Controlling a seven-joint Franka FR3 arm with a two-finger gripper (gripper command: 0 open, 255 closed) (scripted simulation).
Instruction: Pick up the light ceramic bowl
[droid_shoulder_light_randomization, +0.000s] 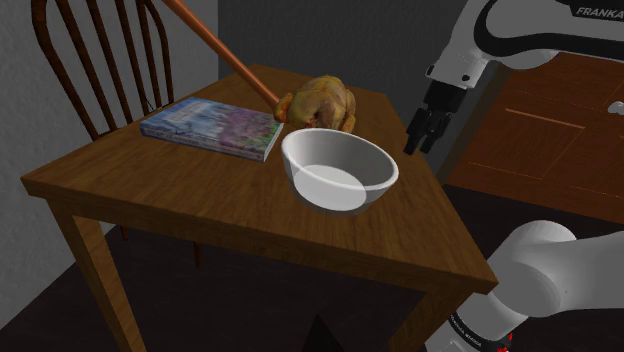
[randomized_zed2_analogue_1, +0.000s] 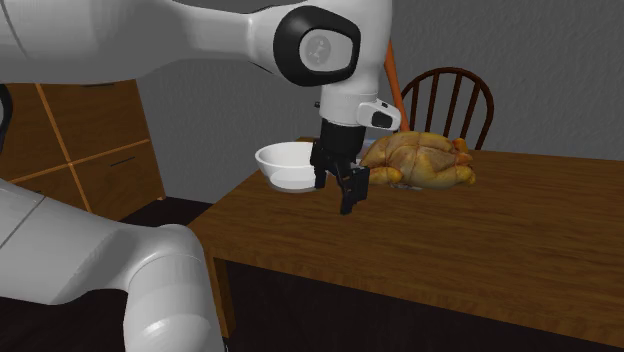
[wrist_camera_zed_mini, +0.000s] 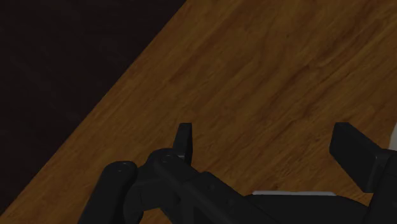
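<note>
The white bowl stands upright on the wooden table, near the edge facing the arm. My black gripper hangs a little above the table edge, to the shoulder view's right of the bowl and apart from it. The second exterior view puts the gripper just in front and right of the bowl. In the wrist view the fingers stand wide apart over bare table wood, the gripper open with nothing between them.
A roast chicken lies just behind the bowl, and a book lies at the shoulder view's left of it. An orange rod slants down to the chicken. A wooden chair stands behind the table. Dark floor lies past the table edge.
</note>
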